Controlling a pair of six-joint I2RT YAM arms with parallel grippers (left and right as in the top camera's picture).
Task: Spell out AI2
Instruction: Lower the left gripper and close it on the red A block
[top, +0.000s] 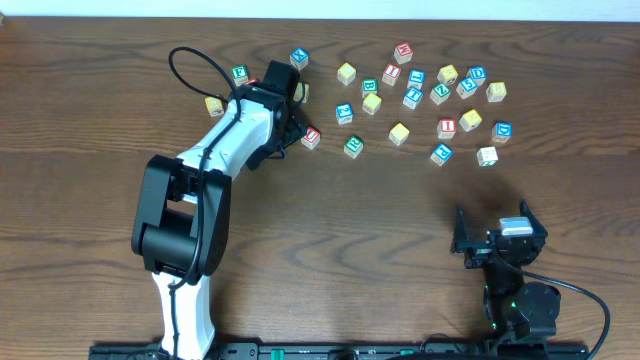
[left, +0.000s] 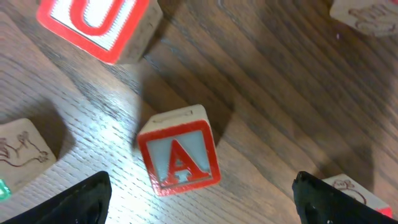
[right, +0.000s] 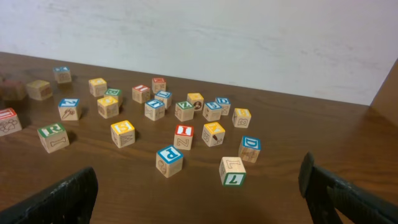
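Well, nearest the robot's side of the table (top: 330, 250), the right gripper (top: 495, 235) hangs over bare wood, jaws wide apart with nothing between them, well apart from the scatter of blocks (top: 400, 133). Farther out, the I block (right: 184, 132) (red top, seen from the right wrist) sits in the near part of that scatter. A blue P block (right: 169, 157) stands near it, closer to the camera. The 2 block cannot be picked out; the markings on the farther blue cubes are too small to read. At the far-left end of the scatter, the left gripper (left: 200, 208) hovers low, jaws spread wide and holding nothing. The A block (left: 179, 152) lies on the table between its two fingers (left: 81, 199), touching neither, its red-framed face up. Beyond it sits the U block (left: 96, 22).
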